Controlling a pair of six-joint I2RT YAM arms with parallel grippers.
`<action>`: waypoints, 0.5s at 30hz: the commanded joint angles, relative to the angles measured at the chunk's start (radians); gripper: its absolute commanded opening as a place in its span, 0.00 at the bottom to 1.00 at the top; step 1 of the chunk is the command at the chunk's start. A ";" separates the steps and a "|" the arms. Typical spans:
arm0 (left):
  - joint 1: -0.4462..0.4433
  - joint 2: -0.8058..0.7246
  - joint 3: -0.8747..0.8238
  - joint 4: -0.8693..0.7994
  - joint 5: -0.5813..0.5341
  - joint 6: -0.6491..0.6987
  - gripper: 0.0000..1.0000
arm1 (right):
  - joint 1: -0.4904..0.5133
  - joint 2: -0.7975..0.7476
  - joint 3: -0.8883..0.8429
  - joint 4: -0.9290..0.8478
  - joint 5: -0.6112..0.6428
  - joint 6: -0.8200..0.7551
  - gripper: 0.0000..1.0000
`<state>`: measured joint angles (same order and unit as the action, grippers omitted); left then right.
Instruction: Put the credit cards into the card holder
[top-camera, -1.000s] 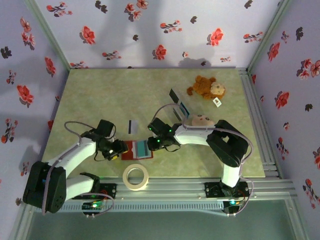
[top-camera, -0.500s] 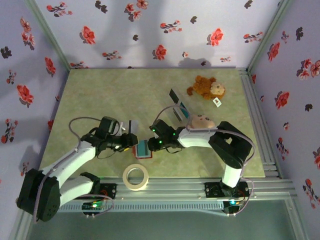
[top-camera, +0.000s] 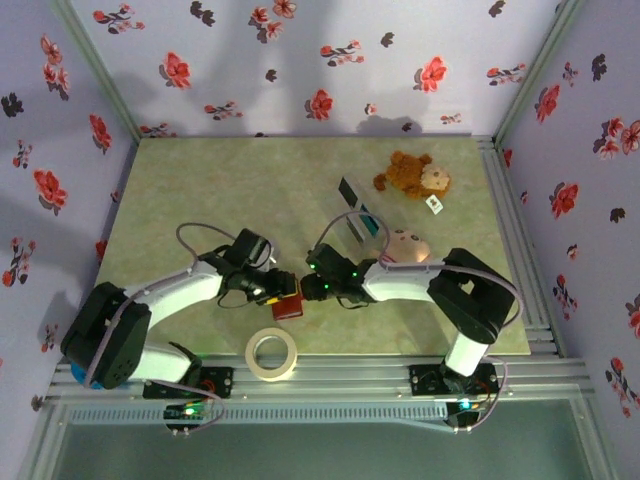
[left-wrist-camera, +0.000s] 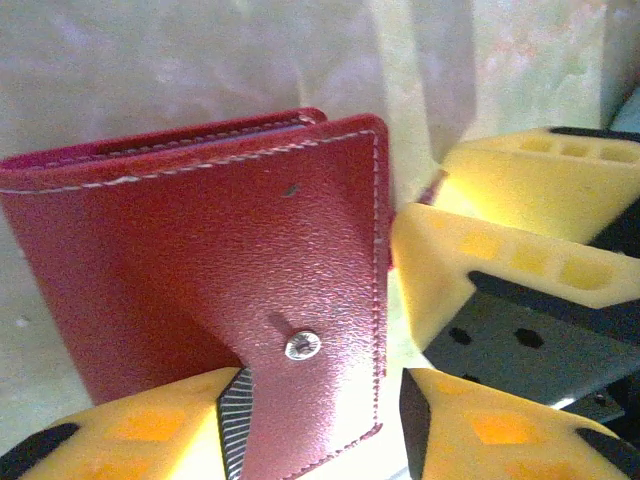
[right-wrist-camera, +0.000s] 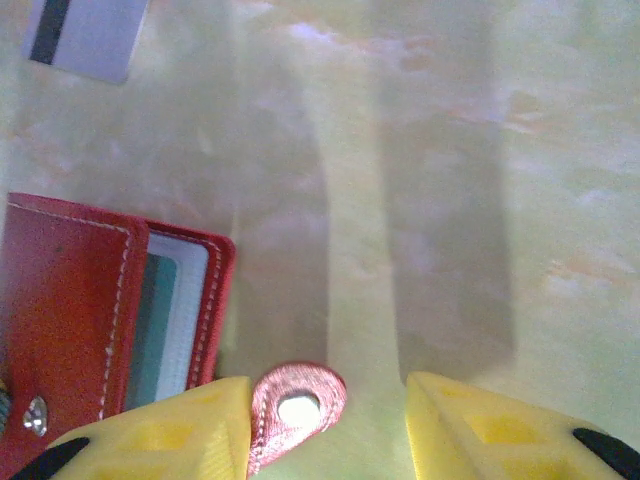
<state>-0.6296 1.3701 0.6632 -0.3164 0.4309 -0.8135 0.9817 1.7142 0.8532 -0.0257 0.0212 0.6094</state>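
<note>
- The card holder (left-wrist-camera: 200, 260) lies folded shut on the table (right-wrist-camera: 450, 200), red outside up; a second ago it lay open, teal pockets showing.
- The left claw (left-wrist-camera: 315, 405) has swung in over it and straddles the flap; it is not clenched yet.
- The right claw (right-wrist-camera: 325, 410) is released, with the snap tab (right-wrist-camera: 297, 405) between its fingers.
- One grey striped credit card (right-wrist-camera: 85, 35) lies loose, well ahead of the right claw.

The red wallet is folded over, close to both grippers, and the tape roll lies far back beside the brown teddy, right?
Wrong about the tape roll: the top view shows it at the near edge, in front of the red wallet, not beside the brown teddy. The rest stands.
</note>
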 joint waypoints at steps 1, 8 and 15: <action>-0.004 0.000 0.012 -0.039 -0.096 -0.019 0.45 | 0.001 -0.027 -0.031 -0.016 0.076 -0.017 0.41; 0.007 0.041 0.003 -0.021 -0.105 -0.018 0.25 | 0.000 -0.105 -0.081 0.011 0.036 -0.043 0.37; 0.008 0.153 0.042 -0.012 -0.093 0.013 0.09 | -0.001 -0.151 -0.086 0.014 -0.025 0.025 0.27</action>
<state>-0.6273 1.4815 0.6933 -0.3134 0.3622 -0.8288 0.9817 1.5703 0.7624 -0.0097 0.0208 0.5980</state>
